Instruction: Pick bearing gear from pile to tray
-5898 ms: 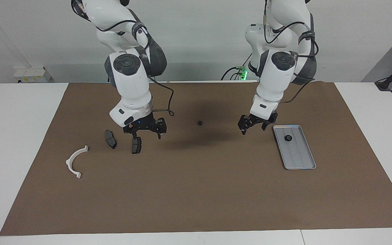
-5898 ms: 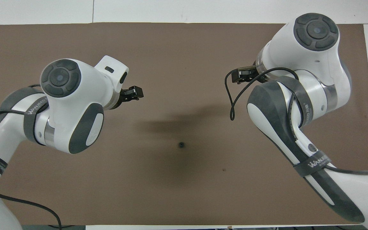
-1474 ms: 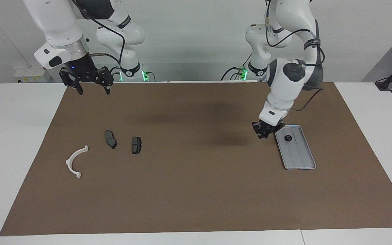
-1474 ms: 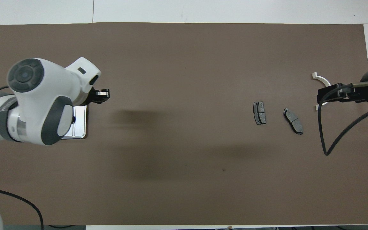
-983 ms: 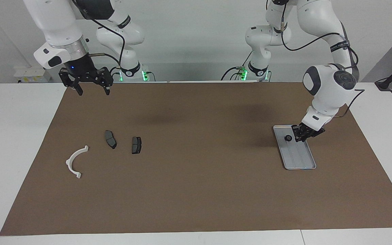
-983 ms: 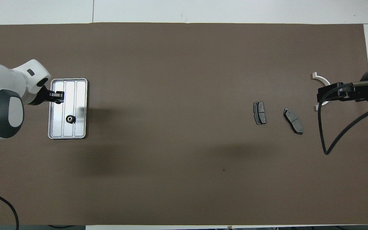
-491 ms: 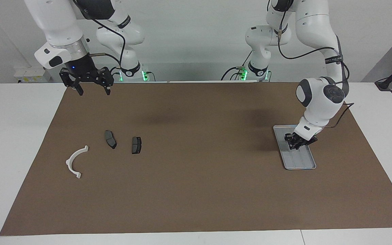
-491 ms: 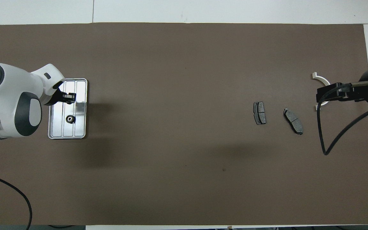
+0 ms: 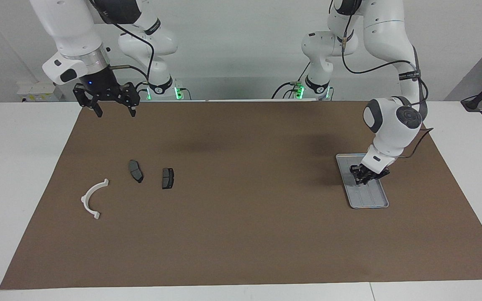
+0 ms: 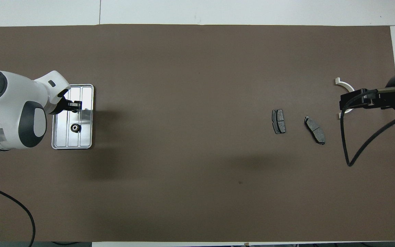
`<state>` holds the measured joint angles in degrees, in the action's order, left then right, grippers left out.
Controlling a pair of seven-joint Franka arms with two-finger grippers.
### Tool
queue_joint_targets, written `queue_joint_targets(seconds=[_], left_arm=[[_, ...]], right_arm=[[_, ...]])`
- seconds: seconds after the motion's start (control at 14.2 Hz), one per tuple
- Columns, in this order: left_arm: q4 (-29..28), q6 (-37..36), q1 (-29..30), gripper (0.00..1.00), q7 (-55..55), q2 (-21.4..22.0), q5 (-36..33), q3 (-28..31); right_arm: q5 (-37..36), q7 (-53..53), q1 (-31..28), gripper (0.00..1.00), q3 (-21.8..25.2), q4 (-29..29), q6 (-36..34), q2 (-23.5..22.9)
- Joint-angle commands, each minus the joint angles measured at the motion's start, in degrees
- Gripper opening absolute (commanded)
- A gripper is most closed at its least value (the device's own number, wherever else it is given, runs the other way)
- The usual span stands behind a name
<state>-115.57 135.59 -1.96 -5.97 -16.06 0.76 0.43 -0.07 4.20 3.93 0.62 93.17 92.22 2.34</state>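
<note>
The light-grey tray (image 9: 371,199) (image 10: 81,138) lies toward the left arm's end of the table. One black bearing gear (image 10: 75,128) rests in it, on the part nearer the robots. My left gripper (image 9: 361,180) (image 10: 75,106) hangs low over the tray's middle, shut on a small dark piece that I take for a second bearing gear. The pile lies toward the right arm's end: a white half-ring (image 9: 94,199) and two dark brake pads (image 9: 135,171) (image 9: 167,178). My right gripper (image 9: 115,113) waits open and raised, high above the pile.
A brown mat (image 9: 241,234) covers most of the white table. In the overhead view the right gripper's body covers part of the white half-ring (image 10: 342,83), and the brake pads (image 10: 278,121) (image 10: 314,129) lie beside it.
My left gripper has shut and moved over the tray, coming down low. The right arm has risen and moved toward its own end of the table.
</note>
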Motion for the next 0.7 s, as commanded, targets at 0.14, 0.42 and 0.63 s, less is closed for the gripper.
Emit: queue_joint_targets(seconds=[0.14, 0.42, 0.63], left_arm=[[-1.8, 4.2, 0.3, 0.0, -0.8, -1.0, 0.1, 0.0], [-2.2, 4.9, 0.3, 0.0, -0.8, -1.1, 0.1, 0.0], [-2.3, 5.1, 0.3, 0.0, -0.8, -1.2, 0.1, 0.0]], right_arm=[[1.7, 0.5, -0.9, 1.0, 0.1, 1.0, 0.9, 0.7], [1.7, 0.6, -0.9, 1.0, 0.1, 1.0, 0.9, 0.7], [1.7, 0.6, -0.9, 1.0, 0.1, 1.0, 1.0, 0.7]])
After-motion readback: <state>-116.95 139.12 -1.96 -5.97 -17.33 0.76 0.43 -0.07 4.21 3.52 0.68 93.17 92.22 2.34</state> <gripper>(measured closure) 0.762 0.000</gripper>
